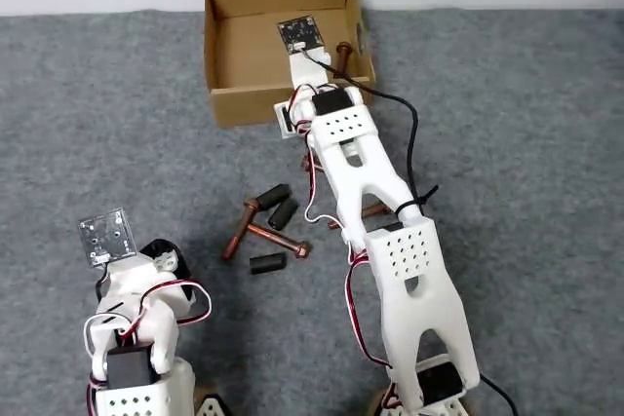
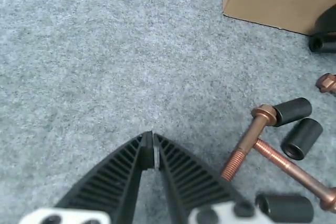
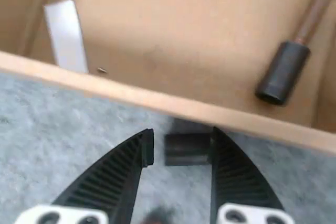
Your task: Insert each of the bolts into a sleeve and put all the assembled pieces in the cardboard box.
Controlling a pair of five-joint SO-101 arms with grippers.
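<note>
Cardboard box (image 3: 157, 103) edge lies just past the parted right gripper (image 3: 182, 144); left gripper (image 2: 153, 149) closed over carpet (image 2: 105, 51).

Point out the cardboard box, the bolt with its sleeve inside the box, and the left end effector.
cardboard box (image 1: 244, 106), high view, outer front wall.
bolt with its sleeve (image 3: 283, 69), right wrist view, on the black sleeve.
left end effector (image 2: 153, 148), left wrist view, between its closed fingertips.

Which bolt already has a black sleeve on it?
The bolt lying inside the cardboard box: a black sleeve covers its end. The bolts on the grey carpet are bare, with loose sleeves beside them.
</note>
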